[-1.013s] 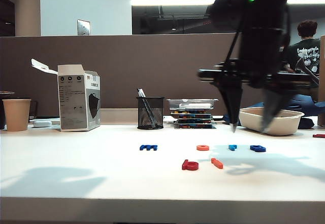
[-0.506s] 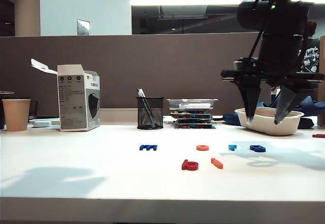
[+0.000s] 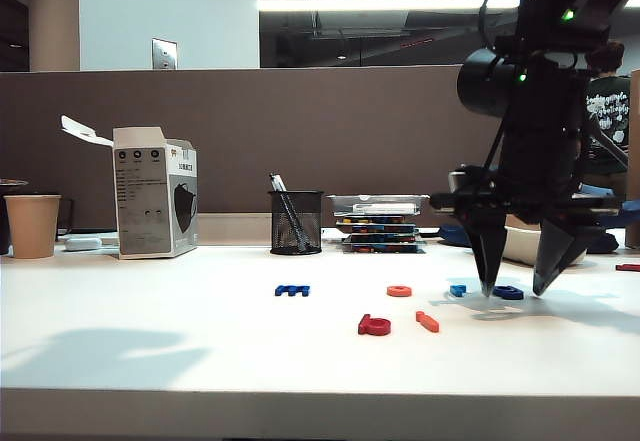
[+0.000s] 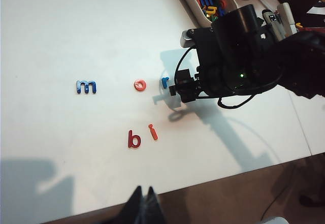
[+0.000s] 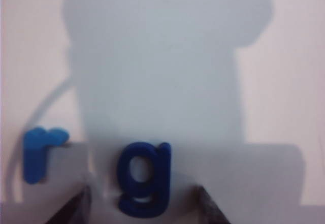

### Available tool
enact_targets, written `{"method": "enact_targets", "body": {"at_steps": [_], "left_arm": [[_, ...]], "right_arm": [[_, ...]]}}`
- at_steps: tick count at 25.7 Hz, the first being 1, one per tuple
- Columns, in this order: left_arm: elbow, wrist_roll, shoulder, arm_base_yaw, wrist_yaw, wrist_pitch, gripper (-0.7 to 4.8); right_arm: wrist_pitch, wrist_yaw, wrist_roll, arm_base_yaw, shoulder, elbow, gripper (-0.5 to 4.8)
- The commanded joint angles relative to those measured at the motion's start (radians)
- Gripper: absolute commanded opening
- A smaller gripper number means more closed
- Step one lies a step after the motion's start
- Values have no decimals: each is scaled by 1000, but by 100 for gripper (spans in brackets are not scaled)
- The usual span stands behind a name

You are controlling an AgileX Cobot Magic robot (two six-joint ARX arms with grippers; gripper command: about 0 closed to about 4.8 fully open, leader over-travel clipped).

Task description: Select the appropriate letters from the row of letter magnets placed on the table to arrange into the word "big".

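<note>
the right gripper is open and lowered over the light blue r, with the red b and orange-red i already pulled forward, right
Not quite: the right gripper is open and lowered over the dark blue g, not the light blue r, which lies just beside it outside the jaws. The right wrist view shows the g between the two fingertips. The rest holds: the red b and orange-red i sit forward of the row.

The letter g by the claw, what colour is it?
Dark blue g; the right wrist view shows it best.
</note>
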Motion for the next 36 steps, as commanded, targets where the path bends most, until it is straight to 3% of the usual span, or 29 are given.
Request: {"method": "enact_targets", "body": {"at_steps": [1, 8, 13, 18, 19, 20, 36], "left_arm": [[4, 1, -2, 1, -7, 6, -5], [4, 1, -2, 1, -7, 6, -5], [4, 1, -2, 1, -7, 6, -5], [4, 1, -2, 1, -7, 6, -5], [4, 1, -2, 1, -7, 6, -5], [4, 1, -2, 1, -7, 6, -5], [4, 1, -2, 1, -7, 6, -5]], "right_arm": [[12, -3, -3, 0, 20, 1, 265], [4, -2, -2, 0, 43, 1, 260], [-11, -3, -2, 0, 43, 1, 154], [-22, 0, -2, 0, 43, 1, 134], [-23, 0, -2, 0, 43, 1, 94], [-22, 0, -2, 0, 43, 1, 89], [-56, 0, -2, 0, 37, 1, 89]]}}
